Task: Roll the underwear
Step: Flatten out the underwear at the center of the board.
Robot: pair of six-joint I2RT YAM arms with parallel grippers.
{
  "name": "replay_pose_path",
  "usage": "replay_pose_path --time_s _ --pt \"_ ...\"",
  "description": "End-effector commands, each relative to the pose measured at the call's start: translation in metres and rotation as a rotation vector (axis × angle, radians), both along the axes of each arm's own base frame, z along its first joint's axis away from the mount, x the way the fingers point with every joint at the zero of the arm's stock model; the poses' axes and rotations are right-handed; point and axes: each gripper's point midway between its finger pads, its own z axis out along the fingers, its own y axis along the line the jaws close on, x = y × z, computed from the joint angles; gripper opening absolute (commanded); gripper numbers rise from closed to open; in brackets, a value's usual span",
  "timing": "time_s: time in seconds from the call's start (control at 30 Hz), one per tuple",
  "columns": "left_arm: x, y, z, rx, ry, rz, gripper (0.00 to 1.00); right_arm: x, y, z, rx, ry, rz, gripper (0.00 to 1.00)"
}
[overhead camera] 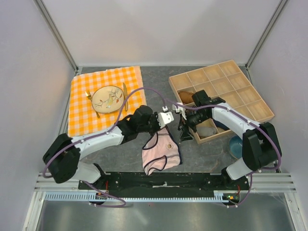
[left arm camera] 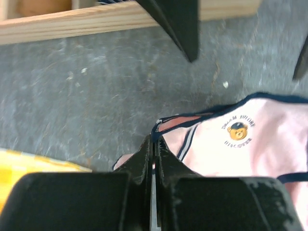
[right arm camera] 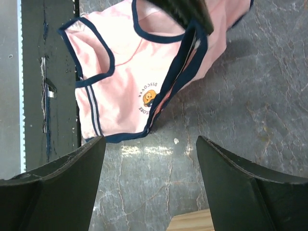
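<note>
- Underwear (overhead camera: 161,151) is lying near the wooden compartment tray (overhead camera: 204,68), off its near left corner.
- Left gripper (left arm camera: 154,144) is pinching its navy edging on the tray side.
- Right gripper (right arm camera: 150,140) is hovering spread wide between tray and underwear.

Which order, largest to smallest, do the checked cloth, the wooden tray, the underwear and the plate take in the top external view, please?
1. The checked cloth and the wooden tray look about alike, too close to rank.
2. The underwear, clearly smaller.
3. The plate, the smallest.
</note>
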Motion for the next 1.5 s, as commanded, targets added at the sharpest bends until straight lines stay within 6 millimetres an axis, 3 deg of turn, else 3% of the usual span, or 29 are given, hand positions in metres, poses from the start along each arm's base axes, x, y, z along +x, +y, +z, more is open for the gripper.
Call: replay_pose_path --time_s 0.0,0.07,0.13,0.27,0.6,0.83,1.07,1.2,1.3,1.47 --pt "0.011 0.016 0.041 -0.21 0.122 0.338 0.02 0.005 0.017 0.006 0.029 -0.039 -0.003 0.83" --pt "0.009 0.022 0.053 -0.26 0.161 0.406 0.02 0.005 0.029 0.008 0.037 -0.032 -0.027 0.84" --pt "0.002 0.028 0.053 -0.261 0.208 0.435 0.02 -0.001 0.037 0.006 0.019 -0.008 -0.063 0.84" --pt "-0.003 0.036 0.069 -0.282 0.218 0.462 0.02 0.01 0.052 0.007 0.03 -0.054 -0.121 0.85" --pt "-0.016 0.055 0.111 -0.364 0.181 0.471 0.02 0.003 0.059 -0.02 -0.016 0.043 -0.122 0.82" --pt "-0.022 0.076 0.132 -0.382 0.136 0.506 0.02 -0.012 0.061 -0.013 0.027 0.088 -0.055 0.82" --pt "-0.029 0.09 0.164 -0.444 0.093 0.507 0.02 -0.022 0.064 -0.03 0.013 0.177 -0.012 0.78" --pt "-0.031 0.099 0.176 -0.455 0.07 0.527 0.02 -0.031 0.067 -0.029 0.022 0.193 0.031 0.75" --pt "-0.033 0.103 0.182 -0.459 0.061 0.528 0.02 -0.036 0.069 -0.024 0.043 0.197 0.063 0.65" --pt "-0.038 0.103 0.184 -0.453 0.075 0.512 0.02 -0.041 0.071 -0.007 0.081 0.18 0.123 0.24"
